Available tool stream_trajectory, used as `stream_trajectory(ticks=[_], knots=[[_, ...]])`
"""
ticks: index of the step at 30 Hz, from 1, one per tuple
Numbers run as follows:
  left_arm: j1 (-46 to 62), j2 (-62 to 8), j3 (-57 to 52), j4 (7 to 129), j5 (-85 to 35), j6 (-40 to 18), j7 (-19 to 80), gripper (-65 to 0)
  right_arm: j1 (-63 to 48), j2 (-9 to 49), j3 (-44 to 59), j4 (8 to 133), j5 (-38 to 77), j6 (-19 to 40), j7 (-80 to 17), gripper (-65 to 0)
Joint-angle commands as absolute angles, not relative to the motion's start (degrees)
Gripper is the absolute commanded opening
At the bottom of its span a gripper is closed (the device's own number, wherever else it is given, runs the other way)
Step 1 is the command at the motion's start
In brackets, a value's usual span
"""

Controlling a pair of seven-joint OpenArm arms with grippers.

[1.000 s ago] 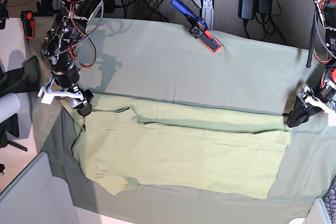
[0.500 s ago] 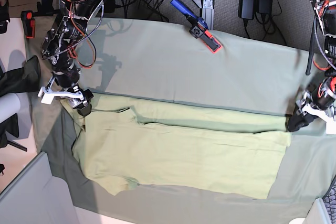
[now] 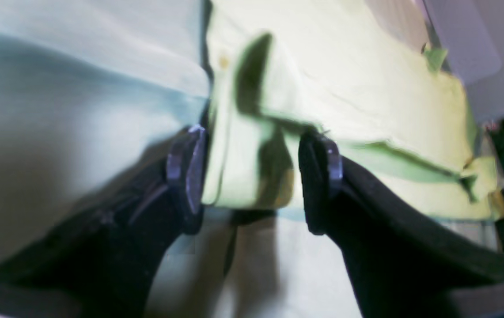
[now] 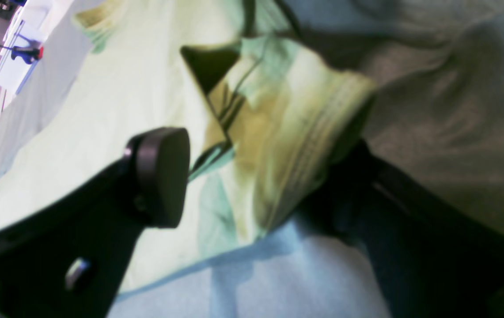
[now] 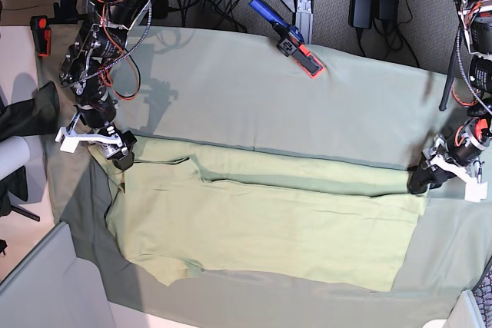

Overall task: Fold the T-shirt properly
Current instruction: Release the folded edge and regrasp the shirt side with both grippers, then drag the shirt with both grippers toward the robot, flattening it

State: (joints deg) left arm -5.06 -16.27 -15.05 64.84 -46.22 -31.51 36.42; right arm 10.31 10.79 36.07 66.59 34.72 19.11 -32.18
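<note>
Across the near half of the table cloth [image 5: 254, 90] lies the T-shirt [image 5: 269, 228], flat, long axis left to right in the base view, with a folded band along its far edge. Sleeve end sits toward the left edge of the cloth, hem end toward the right edge. Neck label not visible in any view.

Right gripper [image 5: 121, 151] is at the shirt's far-left corner. Right wrist view: jaws spread wide, a bunched ribbed hem or cuff edge of the shirt [image 4: 278, 145] between them. One round pad [image 4: 161, 176] is clearly off the fabric; the other finger is mostly hidden behind the bunched cloth, so contact there is hard to judge. Not clamped.

Left gripper [image 5: 424, 178] is at the shirt's far-right corner, by the right edge of the cloth. Left wrist view: jaws apart, straddling a folded corner of the shirt [image 3: 252, 176]. Pads [image 3: 187, 172] stand on either side with fabric between; picture is blurred, so whether the pads touch the cloth cannot be told. Looks open, not pinching.

Blue and red clamp tool [image 5: 290, 38] lies on the far part of the cloth, well apart from the shirt. Both arms are cut off by the frame edges in the base view. The near right corner of the cloth runs out of frame.
</note>
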Motion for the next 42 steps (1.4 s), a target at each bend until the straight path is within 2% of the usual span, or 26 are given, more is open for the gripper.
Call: stream_trajectory(ticks=[1, 6, 9, 10, 11, 13, 14, 15, 18, 25, 32, 42], knots=[[-5.6, -16.1, -14.4, 66.4, -45.1, -31.1, 38.2, -30.0, 10.9, 11.4, 36.0, 67.2, 35.0, 20.8, -32.8, -20.5], [-5.6, -15.2, -13.4, 69.6, -42.9, -31.1, 37.8, -47.4, 10.9, 11.4, 36.0, 67.2, 35.0, 20.9, -32.8, -20.5], [-5.5, -15.2, -13.4, 69.6, -41.8, -31.1, 37.4, -54.4, 10.9, 11.4, 36.0, 67.2, 34.9, 20.9, -32.4, -22.6], [-5.6, -15.2, -13.4, 69.6, -41.2, -31.1, 37.4, -56.6, 10.9, 11.4, 36.0, 67.2, 34.9, 20.9, -31.7, -27.3], [-5.5, -15.2, -13.4, 69.6, -40.9, -31.2, 37.4, -59.6, 10.9, 11.4, 36.0, 67.2, 35.0, 20.9, -31.0, -34.5], [-5.5, -15.2, -13.4, 69.6, -40.9, -34.2, 37.5, -65.0, 11.0, 11.4, 36.0, 67.2, 35.0, 20.9, -29.5, -53.9], [-5.5, -15.2, -13.4, 69.6, -40.9, -36.2, 37.8, -65.0, 11.0, 11.4, 36.0, 67.2, 35.2, 20.9, -29.3, -63.9], [-5.5, -15.2, -13.4, 69.6, -41.2, -37.8, 38.1, -65.0, 11.0, 11.4, 36.0, 67.2, 35.4, 20.9, -29.4, -65.0], [-5.6, -15.3, -13.4, 69.6, -42.6, -40.0, 39.2, -65.0, 11.0, 11.4, 36.0, 67.2, 35.6, 20.9, -29.4, -65.0], [-5.5, -15.5, -13.4, 69.6, -45.6, -40.0, 40.8, -65.0, 10.9, 11.4, 36.1, 68.4, 38.8, 21.1, -34.3, -65.0], [-5.2, -16.8, -13.5, 72.1, -55.1, -40.0, 51.8, -65.0, 8.4, 11.8, 37.6, 76.1, 40.6, 21.1, -39.7, -65.0], [-1.7, -20.7, -13.5, 79.0, -55.6, -40.0, 51.9, -65.0, -0.4, 12.9, 38.2, 85.7, 41.6, 21.0, -41.7, -65.0]])
